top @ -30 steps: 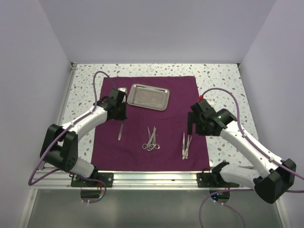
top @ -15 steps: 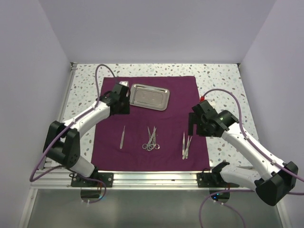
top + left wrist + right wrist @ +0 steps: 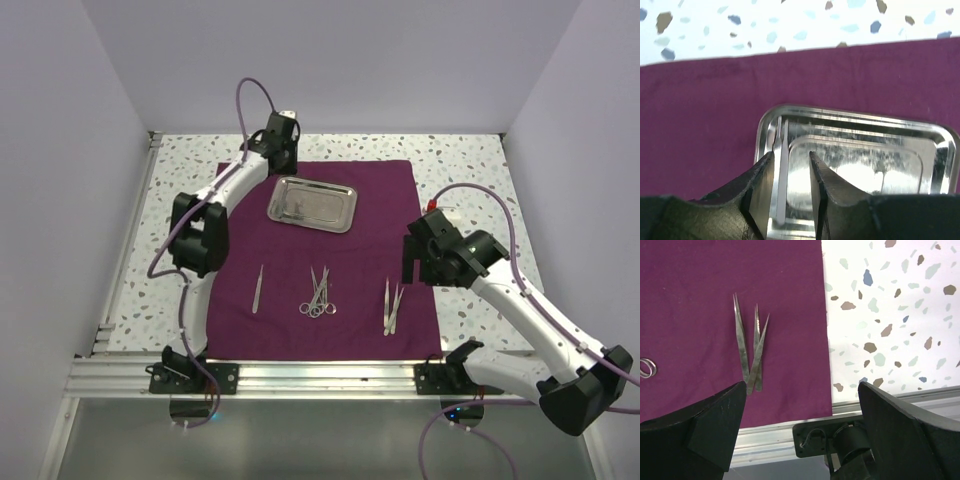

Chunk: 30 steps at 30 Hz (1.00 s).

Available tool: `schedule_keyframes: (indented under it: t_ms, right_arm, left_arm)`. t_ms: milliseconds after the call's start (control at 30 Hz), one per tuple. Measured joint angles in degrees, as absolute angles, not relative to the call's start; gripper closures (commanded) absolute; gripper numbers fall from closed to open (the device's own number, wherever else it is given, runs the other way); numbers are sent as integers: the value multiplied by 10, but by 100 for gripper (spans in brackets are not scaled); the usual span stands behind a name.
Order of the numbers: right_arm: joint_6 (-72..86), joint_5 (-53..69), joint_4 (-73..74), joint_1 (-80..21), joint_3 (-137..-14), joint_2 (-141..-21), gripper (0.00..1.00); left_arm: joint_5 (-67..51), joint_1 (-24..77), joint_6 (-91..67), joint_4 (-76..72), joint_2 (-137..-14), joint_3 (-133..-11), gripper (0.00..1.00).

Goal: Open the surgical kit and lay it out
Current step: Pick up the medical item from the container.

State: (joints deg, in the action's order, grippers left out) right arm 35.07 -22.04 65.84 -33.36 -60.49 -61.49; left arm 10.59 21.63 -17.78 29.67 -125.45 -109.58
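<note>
Biggest thing in here is the terrazzo table [image 3: 470, 165], white with grey and brown chips, and only the overhead camera takes in all of it. Spread flat on top is the dark purple cloth [image 3: 375, 235], matte, with a hemmed edge. An aluminium rail [image 3: 780, 437] runs along the near side.

The steel tray [image 3: 855, 150] is a mirror-shiny rounded rectangle with a stepped rim, and it sits directly under the left gripper [image 3: 791, 155], which hovers over the tray's left end. From overhead a thin tool shows at the tray's left end. The wrist camera shows a thin bright strip in the gap between the fingers, and it's that same tool lying in there. The fingers are only a narrow slot apart, with nothing pinched between them that I can make out.

The right gripper [image 3: 802, 385] is spread wide with nothing in it, hanging above the cloth's right edge. Below it, nearer its left finger, lie the tweezers [image 3: 751, 352], slim pointed steel blades that overlap. The ring-handled scissors [image 3: 319, 293] are bunched further to that gripper's left. Its wrist view catches just one ring, while overhead shows the whole bunch. A lone tweezer [image 3: 257, 288] lies beyond those, well apart from the left gripper.
</note>
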Motion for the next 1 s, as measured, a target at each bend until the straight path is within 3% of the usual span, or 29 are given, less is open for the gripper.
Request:
schedule_keyframes:
  t_ms: [233,1000]
  right_arm:
    - [352,-240,672,-334,-608,-625,2]
    - [342,-261,670,-334,-618,-692,2]
  left_arm:
    - [91,207,-169,322,-1366,-1214,64]
    - [77,187,-168,326,-1399,-1210,69]
